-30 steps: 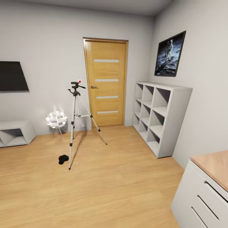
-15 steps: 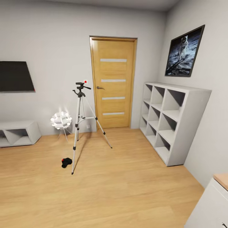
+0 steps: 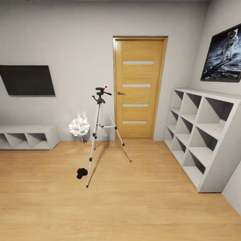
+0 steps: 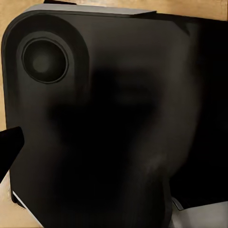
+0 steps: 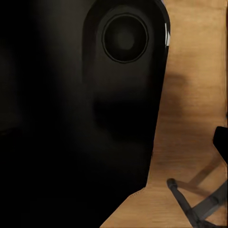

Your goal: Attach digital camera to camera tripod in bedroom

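**One camera, one tripod, both on the floor**

One digital camera (image 3: 81,173) lies on the wood floor (image 3: 134,207), just beside the front foot of one camera tripod (image 3: 100,132) that you see before the door (image 3: 139,87). Your wrist views show dark housing close up; whether each gripper is spread, you cannot tell.

Pale grey walls and a wood floor (image 3: 140,207); a wooden door (image 3: 139,87) straight ahead; white cube shelves (image 3: 204,134) at the right under a moon poster (image 3: 222,55); a dark screen (image 3: 28,80) above a low white shelf (image 3: 26,136); a glowing floor lamp (image 3: 79,128)
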Robot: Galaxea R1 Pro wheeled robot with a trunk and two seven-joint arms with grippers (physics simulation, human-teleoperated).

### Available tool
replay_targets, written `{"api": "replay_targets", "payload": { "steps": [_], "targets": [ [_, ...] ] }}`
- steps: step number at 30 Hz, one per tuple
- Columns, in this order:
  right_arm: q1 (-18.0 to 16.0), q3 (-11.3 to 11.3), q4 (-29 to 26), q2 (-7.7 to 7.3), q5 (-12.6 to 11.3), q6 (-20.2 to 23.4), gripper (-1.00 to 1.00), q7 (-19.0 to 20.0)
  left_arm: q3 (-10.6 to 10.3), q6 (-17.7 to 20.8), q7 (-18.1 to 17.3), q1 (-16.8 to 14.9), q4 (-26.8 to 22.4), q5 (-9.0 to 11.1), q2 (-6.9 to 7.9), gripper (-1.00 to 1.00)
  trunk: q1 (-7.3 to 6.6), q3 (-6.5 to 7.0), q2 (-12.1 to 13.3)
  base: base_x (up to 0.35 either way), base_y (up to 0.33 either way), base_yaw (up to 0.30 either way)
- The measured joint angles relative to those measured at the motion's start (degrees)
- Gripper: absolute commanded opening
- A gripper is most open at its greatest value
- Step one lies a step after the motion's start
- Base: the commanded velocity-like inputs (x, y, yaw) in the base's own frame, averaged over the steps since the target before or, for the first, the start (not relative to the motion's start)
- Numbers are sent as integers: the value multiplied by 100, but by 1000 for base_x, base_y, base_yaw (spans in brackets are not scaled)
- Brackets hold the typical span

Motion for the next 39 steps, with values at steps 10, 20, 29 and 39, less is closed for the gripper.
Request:
{"api": "replay_targets", "payload": {
  "steps": [10, 20, 29, 39],
  "targets": [
    [0, -1, 0, -13, 4, -3, 100, 2, -1, 0, 0, 0, 0, 2, 0, 100, 0, 0, 0, 324, 0, 152],
    [1, 8, 0, -18, 125, -3, 100, 19, 5, -7, 0, 0, -1, 1, 1, 100, 0, 0, 0, 324, 0, 6],
    [1, 2, 0, -2, 164, 0, 100, 12, 3, -8, 6, 0, -1, 7, 8, 100, 0, 0, 0, 324, 0, 0],
    [1, 1, 0, 4, 172, 1, 100, 23, -6, -1, 8, 0, -1, 345, 17, 100, 0, 0, 0, 324, 0, 0]
  ]
}}
